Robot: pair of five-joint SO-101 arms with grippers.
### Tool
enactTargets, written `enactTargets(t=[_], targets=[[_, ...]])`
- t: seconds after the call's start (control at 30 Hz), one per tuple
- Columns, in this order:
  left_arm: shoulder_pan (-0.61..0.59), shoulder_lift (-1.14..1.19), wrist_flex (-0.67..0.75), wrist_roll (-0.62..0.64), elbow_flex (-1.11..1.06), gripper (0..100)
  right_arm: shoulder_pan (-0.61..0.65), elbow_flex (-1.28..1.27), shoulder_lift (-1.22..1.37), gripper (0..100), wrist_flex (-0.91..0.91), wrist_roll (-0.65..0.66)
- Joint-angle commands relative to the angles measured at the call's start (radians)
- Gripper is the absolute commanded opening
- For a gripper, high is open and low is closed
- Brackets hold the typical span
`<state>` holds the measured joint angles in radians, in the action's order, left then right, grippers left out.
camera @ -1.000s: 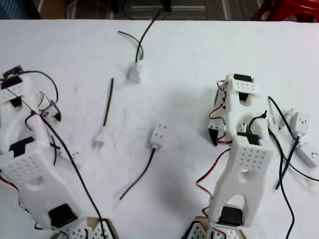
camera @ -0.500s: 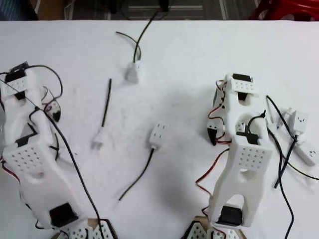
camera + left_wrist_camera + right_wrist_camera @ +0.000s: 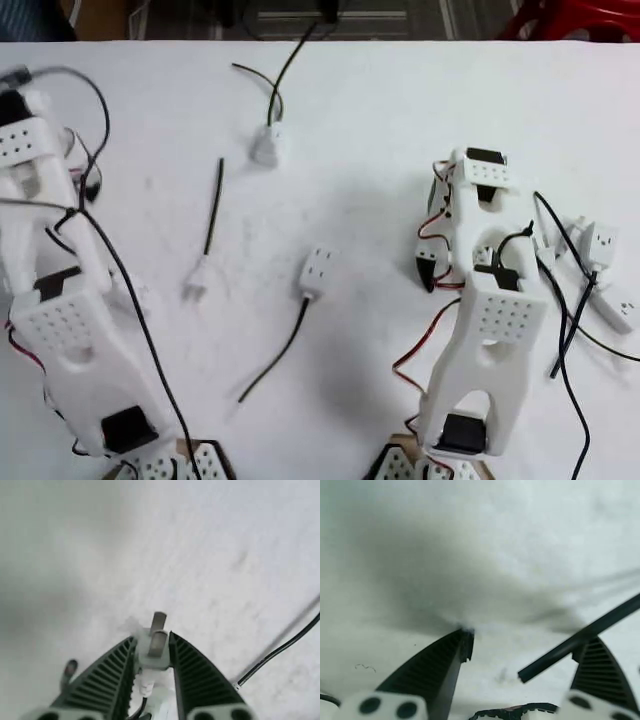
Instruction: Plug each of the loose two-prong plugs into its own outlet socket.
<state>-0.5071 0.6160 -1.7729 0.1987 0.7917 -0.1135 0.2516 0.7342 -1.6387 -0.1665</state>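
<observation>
My left gripper point(image 3: 151, 640) is shut on a white two-prong plug point(image 3: 159, 629), whose prongs point out past the fingertips above the white table. The left arm point(image 3: 45, 250) stands raised at the table's left edge. A white outlet socket point(image 3: 320, 269) with a black cable lies mid-table. Left of it lies a loose white plug point(image 3: 197, 281) on a black cable. Another white connector point(image 3: 268, 146) lies farther back. My right gripper point(image 3: 527, 642) is open just over the table, with a black cable point(image 3: 575, 642) crossing between its fingers. The right arm point(image 3: 490, 300) stands right of centre.
Several white sockets and plugs point(image 3: 603, 245) with tangled black cables lie at the right edge beside the right arm. A black cable point(image 3: 280, 650) runs past the left gripper. Open table lies between the two arms.
The left arm has swung toward the far left of the table and risen. The right arm and the loose plugs and sockets have stayed put.
</observation>
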Motion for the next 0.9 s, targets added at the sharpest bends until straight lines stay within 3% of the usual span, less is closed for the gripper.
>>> enactTargets(t=[0.0,0.27,0.53,0.73,0.87], targets=[[0.035,-0.232,-0.012,-0.002,0.064,2,-0.001,0.011,0.015,32.7,0.061,0.002],[0.176,-0.483,-0.012,-0.003,0.038,2,-0.001,0.011,0.016,32.7,0.061,0.002],[0.289,-0.72,0.064,-0.003,-0.198,2,-0.001,0.011,0.016,32.7,0.061,0.002],[0.423,-1.003,0.284,0.002,-0.575,2,-0.001,0.011,0.016,32.7,0.061,0.002],[0.475,-1.221,0.595,0.005,-0.934,2,-0.001,0.011,0.016,32.7,0.061,0.002]])
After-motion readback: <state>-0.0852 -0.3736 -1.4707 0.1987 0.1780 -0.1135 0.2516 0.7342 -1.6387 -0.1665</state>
